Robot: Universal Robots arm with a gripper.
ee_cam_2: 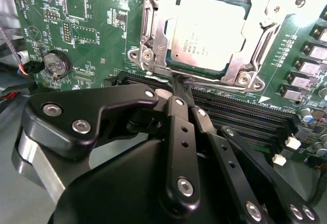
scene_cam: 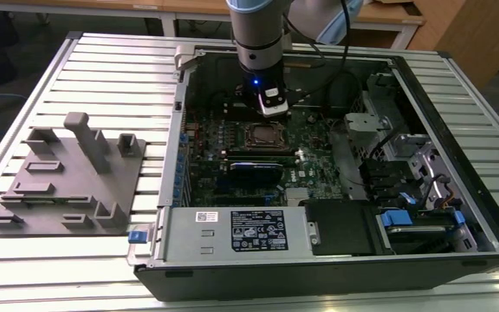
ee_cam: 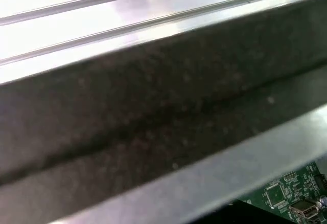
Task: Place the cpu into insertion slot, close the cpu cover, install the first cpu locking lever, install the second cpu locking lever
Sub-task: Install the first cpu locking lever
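Beside the cpu (ee_cam_2: 207,27) run black memory slots (ee_cam_2: 240,114).

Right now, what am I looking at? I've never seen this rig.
The exterior view, from a camera off the arm, shows one robot arm reaching down into an open computer case on a slatted metal table. The other two cameras ride near its wrist. The second wrist view shows the black gripper, shut, its tip at the edge of the cpu cover, which lies closed over the cpu. Whether it grips anything, I cannot tell. The first wrist view faces the case's wall. A grey fixture tray lies at the exterior view's left.
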